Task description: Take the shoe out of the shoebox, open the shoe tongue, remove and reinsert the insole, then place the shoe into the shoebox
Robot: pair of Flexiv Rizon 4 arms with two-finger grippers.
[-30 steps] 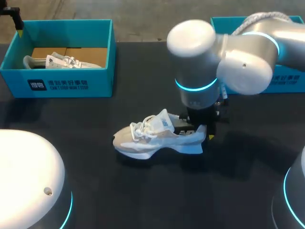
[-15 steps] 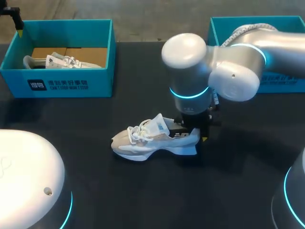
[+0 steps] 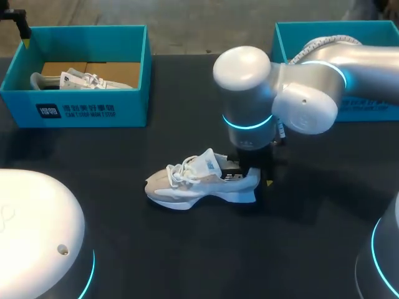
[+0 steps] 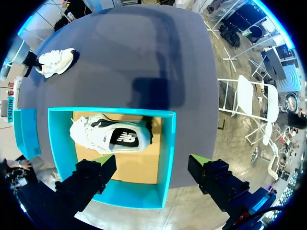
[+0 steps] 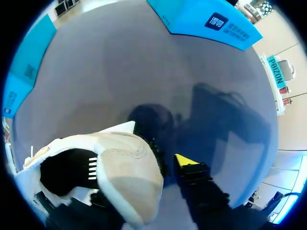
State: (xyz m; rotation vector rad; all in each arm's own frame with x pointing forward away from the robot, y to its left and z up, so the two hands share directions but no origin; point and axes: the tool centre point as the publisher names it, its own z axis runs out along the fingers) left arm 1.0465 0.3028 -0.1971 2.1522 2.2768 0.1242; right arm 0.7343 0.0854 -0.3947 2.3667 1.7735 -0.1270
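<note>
Near the middle of the tabletop (image 3: 312, 249) the shoe (image 3: 199, 180) stands on its sole with the fingers of my right gripper (image 3: 259, 177) opening around its heel collar, so any lift or sideways pull before they spread fully is likely to tip or drag the shoe.

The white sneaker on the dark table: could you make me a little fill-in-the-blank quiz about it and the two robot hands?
1. The white and beige lace-up sneaker stands outside the boxes, on the black ____.
2. The right hand is letting go of this sneaker at its ____.
3. The left hand hovers above a teal cardboard shoebox containing a second white shoe, and its fingers are ____.
Missing words: table; heel; open.
</note>
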